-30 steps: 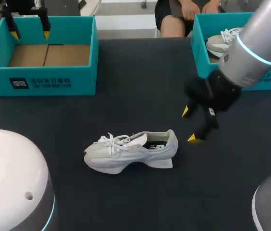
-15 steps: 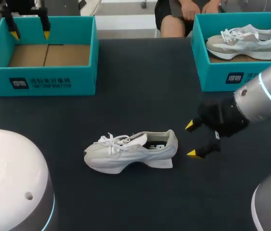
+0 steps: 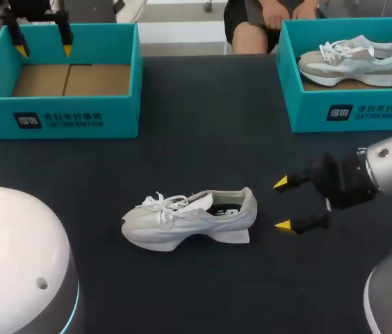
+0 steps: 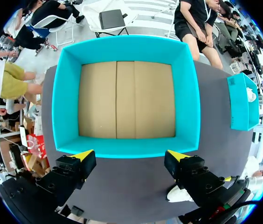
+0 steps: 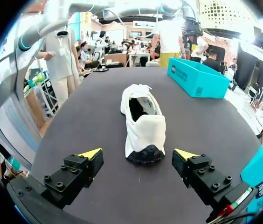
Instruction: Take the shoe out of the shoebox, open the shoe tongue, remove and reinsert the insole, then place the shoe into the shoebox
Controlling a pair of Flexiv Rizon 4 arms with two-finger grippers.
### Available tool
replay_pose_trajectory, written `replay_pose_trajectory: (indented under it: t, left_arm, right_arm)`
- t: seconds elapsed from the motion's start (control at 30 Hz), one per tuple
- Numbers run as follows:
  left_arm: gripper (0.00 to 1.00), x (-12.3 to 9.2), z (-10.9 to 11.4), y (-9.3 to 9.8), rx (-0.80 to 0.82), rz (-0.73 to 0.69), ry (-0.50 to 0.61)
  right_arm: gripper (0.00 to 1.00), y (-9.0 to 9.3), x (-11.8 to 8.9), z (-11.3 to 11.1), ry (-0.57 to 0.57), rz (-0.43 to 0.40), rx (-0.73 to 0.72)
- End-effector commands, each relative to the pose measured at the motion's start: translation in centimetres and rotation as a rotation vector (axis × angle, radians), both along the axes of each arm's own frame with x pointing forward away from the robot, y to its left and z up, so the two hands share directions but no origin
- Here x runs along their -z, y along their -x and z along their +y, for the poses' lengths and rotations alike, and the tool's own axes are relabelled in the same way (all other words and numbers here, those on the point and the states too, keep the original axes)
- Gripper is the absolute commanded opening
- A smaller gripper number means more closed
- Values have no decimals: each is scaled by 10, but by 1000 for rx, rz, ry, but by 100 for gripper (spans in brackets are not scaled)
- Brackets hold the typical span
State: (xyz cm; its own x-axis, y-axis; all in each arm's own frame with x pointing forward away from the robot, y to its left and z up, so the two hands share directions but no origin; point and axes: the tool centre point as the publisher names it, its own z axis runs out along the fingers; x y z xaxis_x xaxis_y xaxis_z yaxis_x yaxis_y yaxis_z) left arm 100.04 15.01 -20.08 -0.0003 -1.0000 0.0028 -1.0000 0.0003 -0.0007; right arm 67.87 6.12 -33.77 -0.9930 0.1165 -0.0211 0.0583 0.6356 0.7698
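2 sets of fingers were spread wide, gripping nothing. The right gripper [image 3: 282,204] sat near the heel of the white shoe [image 3: 189,221], which stood upright on the black table [image 3: 203,139], and the left gripper [image 3: 44,50] hung over the teal shoebox [image 3: 57,118].

White shoe [image 3: 189,223] upright on sole, mid-table; open teal shoebox [image 3: 78,120] far left.

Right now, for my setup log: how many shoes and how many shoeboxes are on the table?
Shoeboxes: 2, the left shoebox, empty, and the right shoebox.
Shoes: 2, the white shoe on the table and the second shoe inside the right shoebox.
Total: 4
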Motion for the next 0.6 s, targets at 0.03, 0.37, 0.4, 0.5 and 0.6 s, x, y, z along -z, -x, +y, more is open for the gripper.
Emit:
replay_pose_trajectory:
  t: [0.03, 0.37, 0.4, 0.5, 0.6]
  left_arm:
    - [100, 0, 0, 0, 0, 0, -1]
    - [100, 0, 0, 0, 0, 0, -1]
    - [100, 0, 0, 0, 0, 0, -1]
    - [100, 0, 0, 0, 0, 0, -1]
    - [100, 0, 0, 0, 0, 0, -1]
  right_arm:
    - [100, -6, 18, -15, -43, -23, 38]
    - [100, -37, 50, -39, -66, -51, -18]
    - [100, -39, 52, -37, -64, -44, -36]
    - [100, -45, 59, -35, -67, -37, -52]
    - [100, -50, 63, -33, -76, -46, -34]
